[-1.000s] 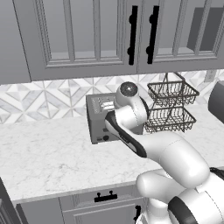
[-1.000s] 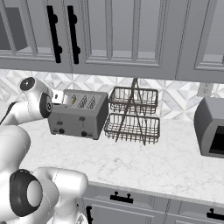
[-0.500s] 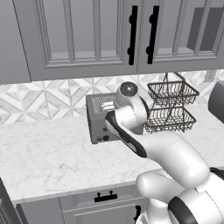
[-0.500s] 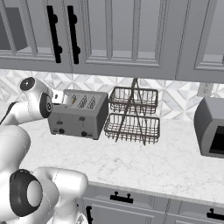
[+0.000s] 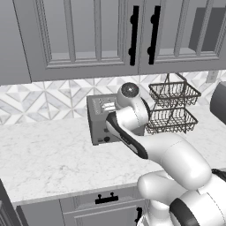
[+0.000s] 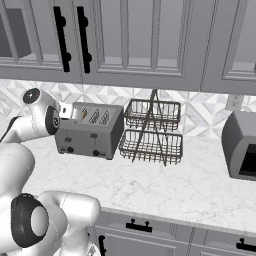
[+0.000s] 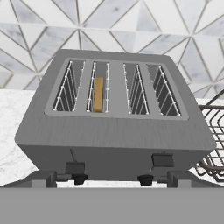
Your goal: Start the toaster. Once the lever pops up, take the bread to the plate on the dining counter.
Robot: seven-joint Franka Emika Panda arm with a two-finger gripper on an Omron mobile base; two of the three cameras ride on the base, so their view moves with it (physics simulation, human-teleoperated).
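counter [image 6: 165, 185]: white marble slab over grey drawers | toaster [image 6: 90, 131]: at back edge by the tiled wall | wire basket rack [image 6: 152, 131]: just beside toaster's right end, back edge | grey appliance [image 6: 241, 146]: toward right end, well apart from rack

One toaster [image 7: 113, 127] with four slots, two levers [image 7: 162, 159] and two knobs [image 7: 145, 179]; one slice of bread [image 7: 99, 94]; one two-tier wire basket [image 6: 151, 132].

Even, bright rendered light; faint, soft shadows.
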